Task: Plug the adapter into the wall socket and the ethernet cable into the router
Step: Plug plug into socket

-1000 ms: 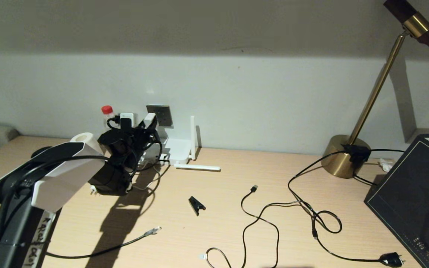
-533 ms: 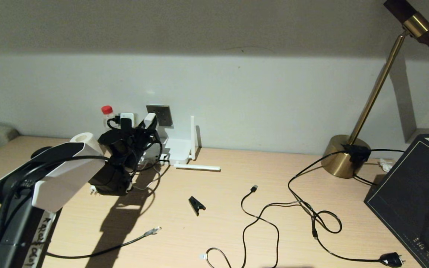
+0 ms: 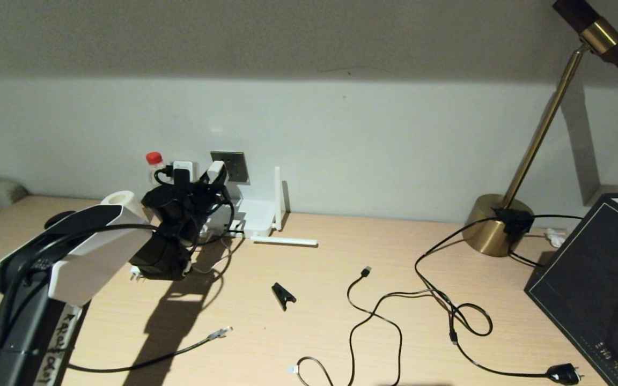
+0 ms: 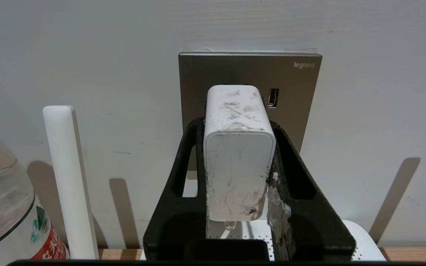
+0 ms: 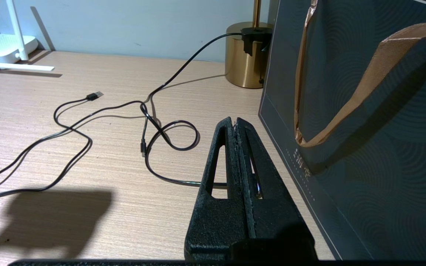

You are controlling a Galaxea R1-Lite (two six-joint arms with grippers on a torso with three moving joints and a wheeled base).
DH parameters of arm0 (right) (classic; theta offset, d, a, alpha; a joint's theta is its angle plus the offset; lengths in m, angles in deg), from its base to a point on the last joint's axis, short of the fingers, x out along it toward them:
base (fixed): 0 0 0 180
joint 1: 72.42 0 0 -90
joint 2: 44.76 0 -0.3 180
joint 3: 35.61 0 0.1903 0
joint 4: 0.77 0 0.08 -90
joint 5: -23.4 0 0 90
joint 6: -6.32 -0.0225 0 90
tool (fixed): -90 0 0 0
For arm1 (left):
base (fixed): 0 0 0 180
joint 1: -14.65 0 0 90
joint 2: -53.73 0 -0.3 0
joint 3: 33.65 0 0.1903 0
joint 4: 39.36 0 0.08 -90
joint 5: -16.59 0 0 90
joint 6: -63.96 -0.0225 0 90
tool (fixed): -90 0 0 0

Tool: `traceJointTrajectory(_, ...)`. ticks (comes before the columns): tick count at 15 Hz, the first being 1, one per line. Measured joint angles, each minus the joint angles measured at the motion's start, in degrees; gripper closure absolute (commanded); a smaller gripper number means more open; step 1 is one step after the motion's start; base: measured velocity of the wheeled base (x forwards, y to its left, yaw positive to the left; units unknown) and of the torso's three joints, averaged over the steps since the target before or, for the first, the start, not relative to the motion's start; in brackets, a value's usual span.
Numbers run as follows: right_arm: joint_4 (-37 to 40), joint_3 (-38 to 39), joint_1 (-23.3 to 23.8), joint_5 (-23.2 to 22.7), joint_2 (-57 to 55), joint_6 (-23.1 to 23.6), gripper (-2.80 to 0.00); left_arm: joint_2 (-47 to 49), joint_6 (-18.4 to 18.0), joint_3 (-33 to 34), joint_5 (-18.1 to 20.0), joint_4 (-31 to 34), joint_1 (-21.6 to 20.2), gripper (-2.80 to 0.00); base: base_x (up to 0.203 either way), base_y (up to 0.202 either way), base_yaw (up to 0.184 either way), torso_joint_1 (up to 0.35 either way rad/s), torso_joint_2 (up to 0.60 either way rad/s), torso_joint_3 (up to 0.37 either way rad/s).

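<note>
My left gripper point(image 4: 235, 123) is shut on the adapter point(image 4: 239, 155), a scuffed white block with its thin white cord hanging below. The adapter's front end sits against the grey wall socket point(image 4: 294, 85), and its pins are hidden. In the head view the adapter point(image 3: 215, 172) is at the wall socket point(image 3: 236, 165), above the white router point(image 3: 255, 217). The ethernet cable point(image 3: 220, 333) lies loose on the desk with its clear plug towards the middle. My right gripper point(image 5: 234, 122) is shut and empty, high over the desk beside a dark bag; it is out of the head view.
A red-capped bottle point(image 3: 154, 161) stands left of the socket. One router antenna point(image 3: 285, 241) lies flat. A black clip point(image 3: 283, 295), a USB-tipped cable point(image 3: 365, 272), a mains-plug cable point(image 3: 564, 373), a brass lamp point(image 3: 497, 225) and a dark bag point(image 3: 593, 279) occupy the right.
The left arm has hardly moved with the adapter in its grip. Nothing else has moved.
</note>
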Motion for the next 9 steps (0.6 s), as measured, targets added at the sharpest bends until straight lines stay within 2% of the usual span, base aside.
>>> traceJointTrajectory(9,0.02,0.0,0.0,0.0,0.0,0.02,0.0,0.37,0.0,-1.69,0.0,1.44,0.26,0.0,0.0,0.0,0.0,0.0,0.0,0.0)
